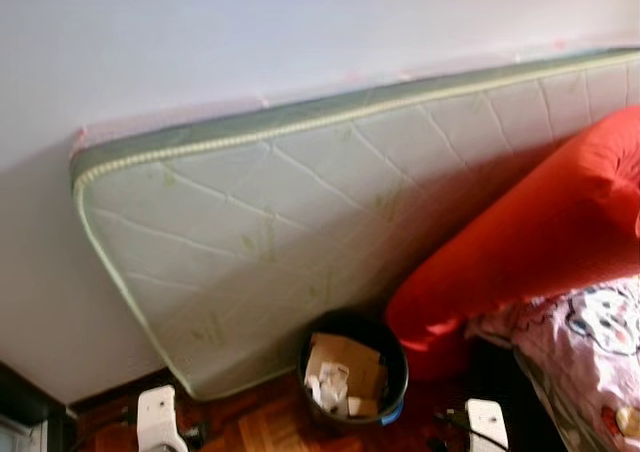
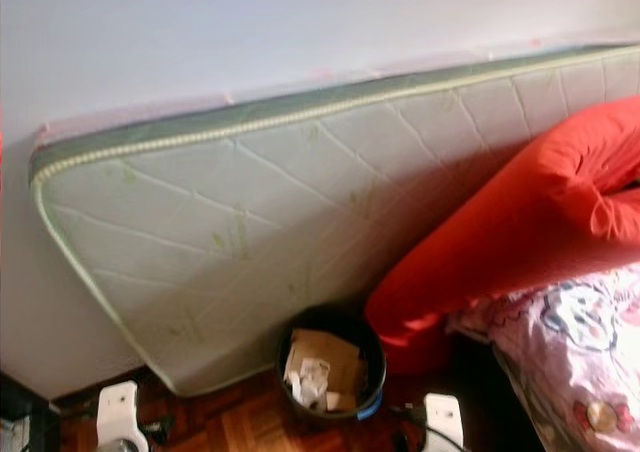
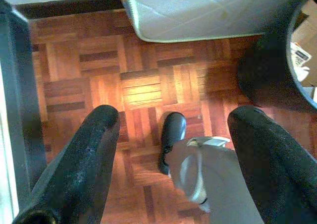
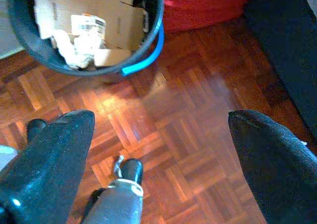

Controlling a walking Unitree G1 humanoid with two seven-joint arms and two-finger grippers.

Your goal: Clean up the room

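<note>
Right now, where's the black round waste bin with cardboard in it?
In the left eye view, the black round waste bin stands on the parquet floor at bottom centre, against the leaning quilted mattress, with the red cushion on its right.

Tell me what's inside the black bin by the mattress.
The black bin holds flattened brown cardboard and crumpled white paper, plus a piece with a printed label. Whatever lies beneath that layer is covered, so the bottom of the bin cannot be seen.

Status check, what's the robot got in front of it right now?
Left gripper open, right gripper open, both empty over the floor. Bin holds cardboard and paper, standing against the mattress. Red cushion beside it.
</note>
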